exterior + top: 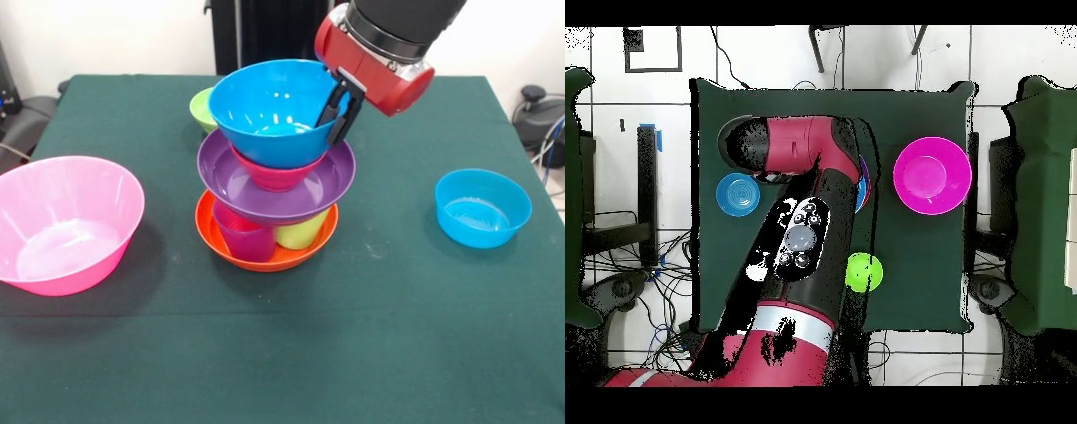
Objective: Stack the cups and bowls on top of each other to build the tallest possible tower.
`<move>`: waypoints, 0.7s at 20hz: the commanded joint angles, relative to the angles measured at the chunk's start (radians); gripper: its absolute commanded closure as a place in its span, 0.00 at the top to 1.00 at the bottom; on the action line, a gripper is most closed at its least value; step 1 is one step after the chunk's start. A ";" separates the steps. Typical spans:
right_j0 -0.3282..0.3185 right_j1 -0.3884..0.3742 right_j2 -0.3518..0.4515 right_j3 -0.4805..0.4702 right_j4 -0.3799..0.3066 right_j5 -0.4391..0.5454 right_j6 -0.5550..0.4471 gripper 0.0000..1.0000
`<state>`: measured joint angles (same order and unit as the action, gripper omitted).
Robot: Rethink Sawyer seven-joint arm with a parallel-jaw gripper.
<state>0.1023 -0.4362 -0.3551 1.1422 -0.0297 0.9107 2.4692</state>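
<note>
Front view: The tower [269, 168] stands near the middle of the green surface [282, 353]. An orange bowl [265, 256] sits at the bottom, upright. Inside it stand a purple cup [244, 238] and a lime green cup [300, 233], side by side. A wide purple bowl [278, 190] rests on the two cups. A small red bowl [274, 174] sits in the purple bowl, and a big blue bowl [274, 110] sits on top of it, tilted slightly. The gripper [340, 108] is at the right rim of the big blue bowl; the black jaws straddle the rim, one inside and one outside, closed on the bowl wall. A big pink bowl [66, 221] stands upright at the left. A small light blue bowl [483, 208] stands upright at the right, well apart from the tower. A small green bowl [203, 108] shows behind the tower, partly hidden.

Overhead view: The arm [800, 230] covers most of the tower; only a sliver of it shows at the arm's edge. The pink bowl [932, 176], the light blue bowl [738, 194] and the green bowl [863, 271] stand clear of the arm. The jaws are hidden here.
</note>
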 commanded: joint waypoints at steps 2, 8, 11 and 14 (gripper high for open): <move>0.007 0.025 0.080 0.036 -0.119 -0.064 -0.122 0.00; 0.002 0.028 0.071 0.023 -0.149 -0.066 -0.127 0.00; -0.001 0.034 0.074 0.009 -0.158 -0.064 -0.123 0.00; -0.003 0.033 0.082 0.009 -0.160 -0.056 -0.117 0.00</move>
<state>0.1027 -0.4338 -0.3557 1.1408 -0.1034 0.8830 2.4692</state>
